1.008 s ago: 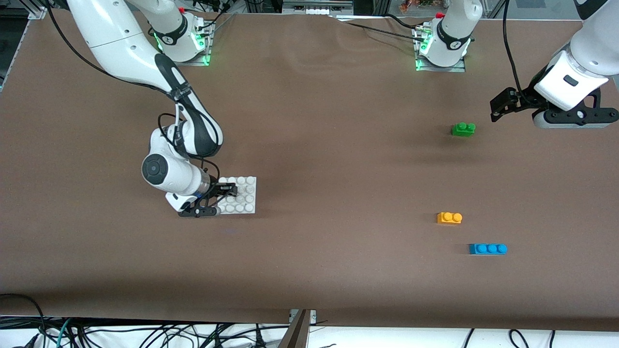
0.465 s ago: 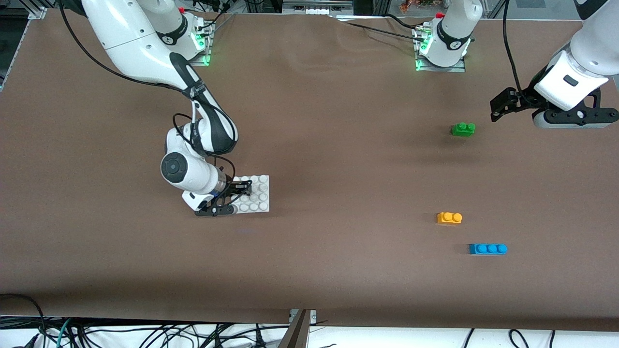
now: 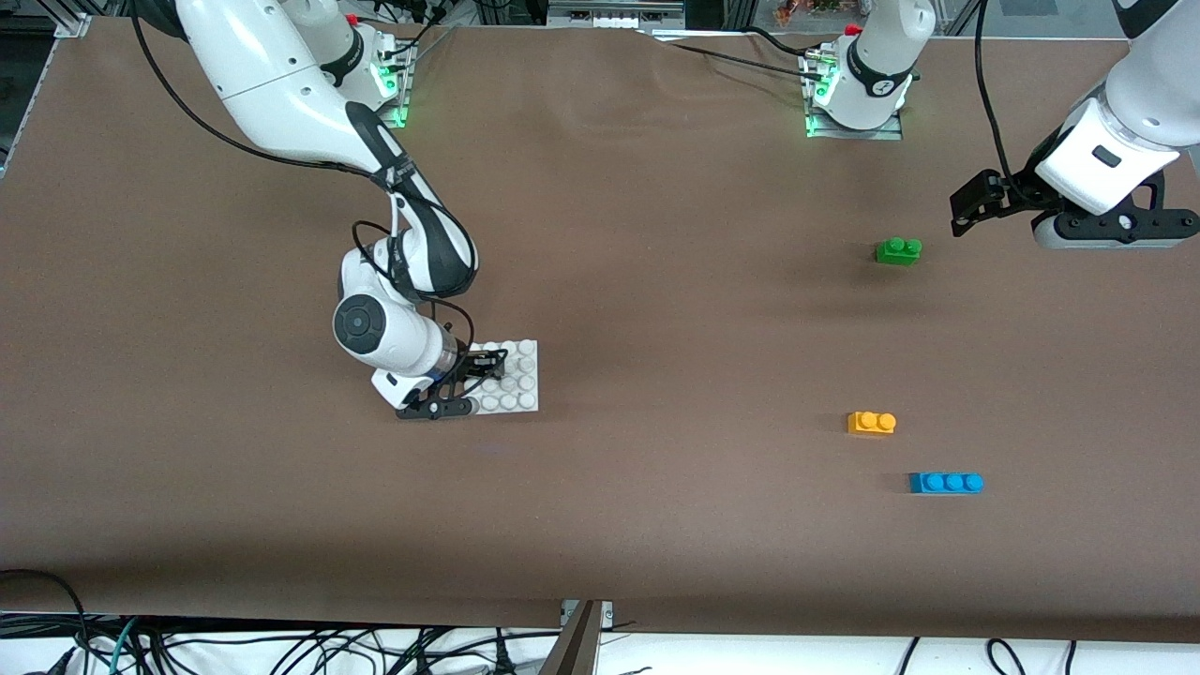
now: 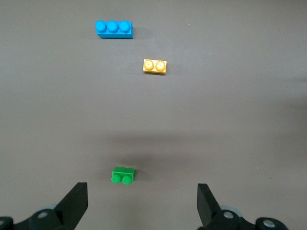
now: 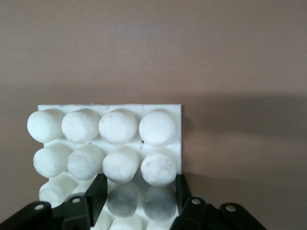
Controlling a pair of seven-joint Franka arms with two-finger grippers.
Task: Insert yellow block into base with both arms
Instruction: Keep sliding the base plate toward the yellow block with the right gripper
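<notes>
White base (image 3: pixel 511 378) is clamped at its edge by the right gripper (image 3: pixel 469 380), apparently for repositioning; left gripper (image 4: pixel 141 208) waits open above the green brick (image 3: pixel 898 250), yellow block (image 3: pixel 871 423) untouched

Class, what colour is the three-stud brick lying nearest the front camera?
Blue. The three-stud brick shows most clearly in the left wrist view.

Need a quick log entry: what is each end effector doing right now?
Left end effector: open, holding nothing, over the table near the green brick.
Right end effector: closed on the base.
</notes>
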